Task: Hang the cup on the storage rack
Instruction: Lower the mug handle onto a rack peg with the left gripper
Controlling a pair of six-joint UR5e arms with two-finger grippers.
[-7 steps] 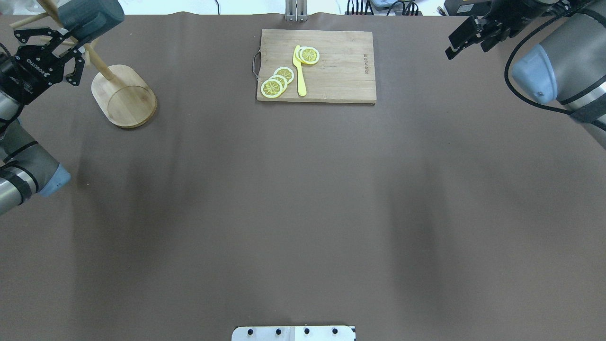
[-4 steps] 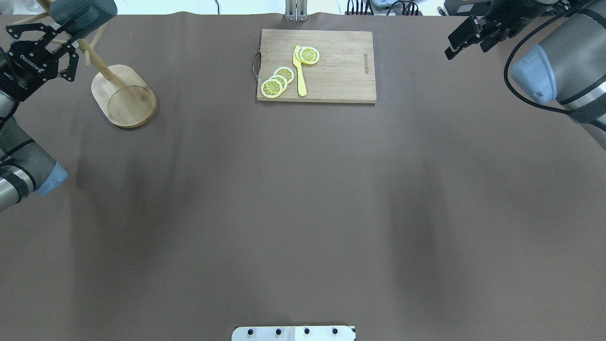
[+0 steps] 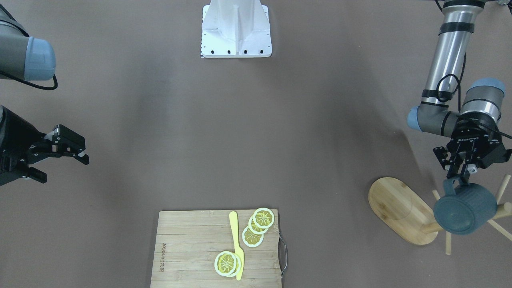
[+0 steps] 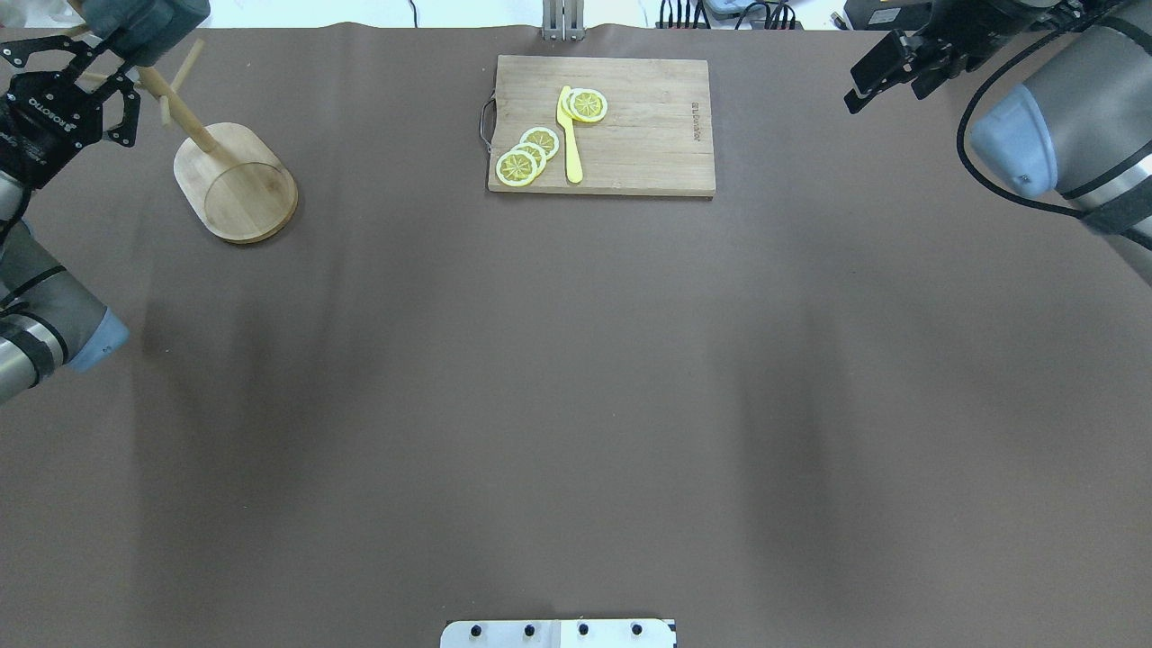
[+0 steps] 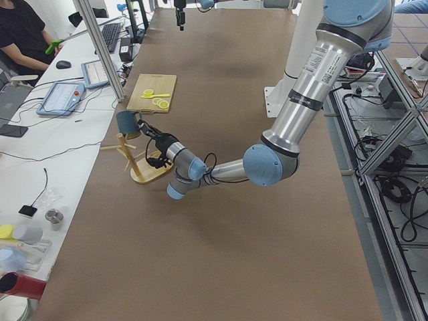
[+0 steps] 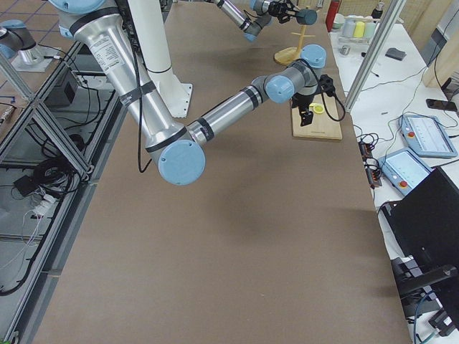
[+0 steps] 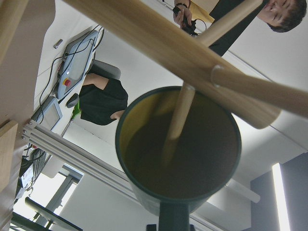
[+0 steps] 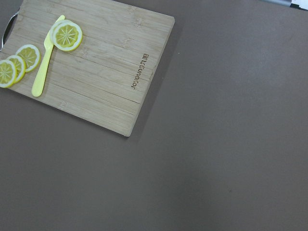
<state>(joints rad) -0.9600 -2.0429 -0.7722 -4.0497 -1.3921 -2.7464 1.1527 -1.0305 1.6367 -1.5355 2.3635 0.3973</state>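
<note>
The dark teal cup (image 3: 465, 213) hangs in the air by its handle in my left gripper (image 3: 460, 176), which is shut on the handle. The cup lies sideways among the pegs of the bamboo storage rack (image 3: 400, 216). In the left wrist view a thin peg (image 7: 175, 122) points into the cup's mouth (image 7: 139, 120). In the overhead view the cup (image 4: 148, 18) sits at the far left edge above the rack's post (image 4: 180, 108), with the left gripper (image 4: 76, 67) beside it. My right gripper (image 3: 64, 168) is open and empty, far off at the table's other side.
A rectangular bamboo cutting board (image 4: 601, 126) with several lemon slices (image 4: 517, 166) and a yellow knife (image 4: 570, 135) lies at the far middle. The rack's oval base (image 4: 236, 184) stands near the far left corner. Operators sit beyond the far edge (image 5: 27, 40).
My left gripper has carried the cup farther left and toward the table's far edge, along the rack's pegs. The right arm has barely moved.
</note>
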